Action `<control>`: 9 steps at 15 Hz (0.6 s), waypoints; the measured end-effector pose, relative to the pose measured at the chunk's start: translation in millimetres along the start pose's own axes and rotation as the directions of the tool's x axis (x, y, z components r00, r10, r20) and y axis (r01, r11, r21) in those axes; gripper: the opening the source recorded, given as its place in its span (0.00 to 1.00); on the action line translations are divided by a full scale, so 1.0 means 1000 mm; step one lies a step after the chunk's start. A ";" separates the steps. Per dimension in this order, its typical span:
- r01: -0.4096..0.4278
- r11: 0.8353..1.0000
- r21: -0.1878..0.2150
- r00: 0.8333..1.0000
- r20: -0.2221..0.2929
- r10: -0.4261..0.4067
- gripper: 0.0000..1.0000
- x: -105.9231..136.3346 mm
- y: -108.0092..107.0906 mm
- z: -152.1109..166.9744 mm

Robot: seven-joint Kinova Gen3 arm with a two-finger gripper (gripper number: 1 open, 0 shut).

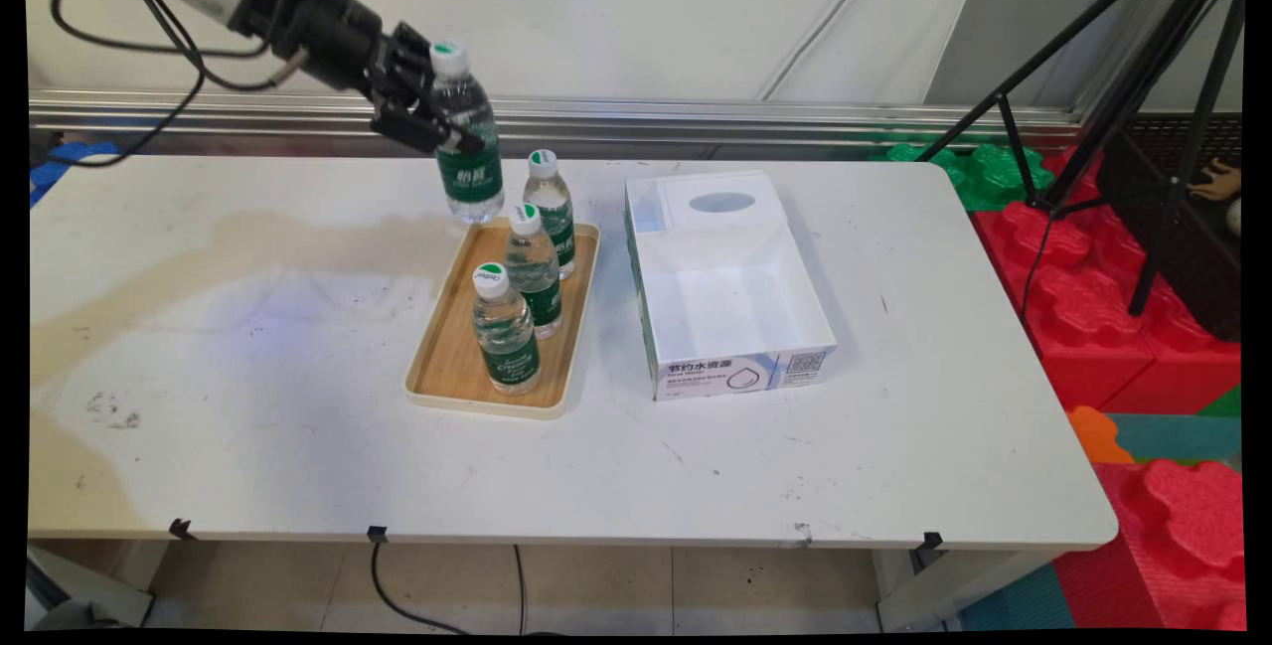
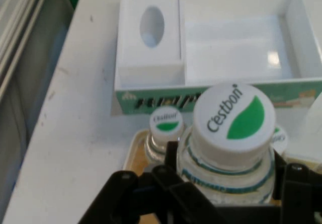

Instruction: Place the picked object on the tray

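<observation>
The held water bottle (image 1: 465, 133) sits in the upper left of the main view, pinched by the gripper (image 1: 437, 118) just under its shoulder, and we see it clear of the table (image 1: 248, 347), hanging over the far left corner of the wooden tray (image 1: 447, 357). Its long axis runs nearly upright, white cap at the top, leaning slightly toward frame left. Three more bottles (image 1: 507, 337) stand in a row along the tray's right side, the farthest just beside the held one's base. We see open tray floor along the left strip. The open white box (image 1: 730, 297) lies right of the tray, apart from it. In the hand view the cap (image 2: 235, 117) fills the lower centre.
</observation>
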 end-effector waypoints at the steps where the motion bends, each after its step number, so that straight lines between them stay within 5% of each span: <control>1: 0.006 1.000 0.000 1.000 0.005 -0.006 0.00 -0.007 -0.001 0.006; 9: 0.026 1.000 -0.005 0.999 0.034 -0.026 0.00 -0.055 -0.010 0.068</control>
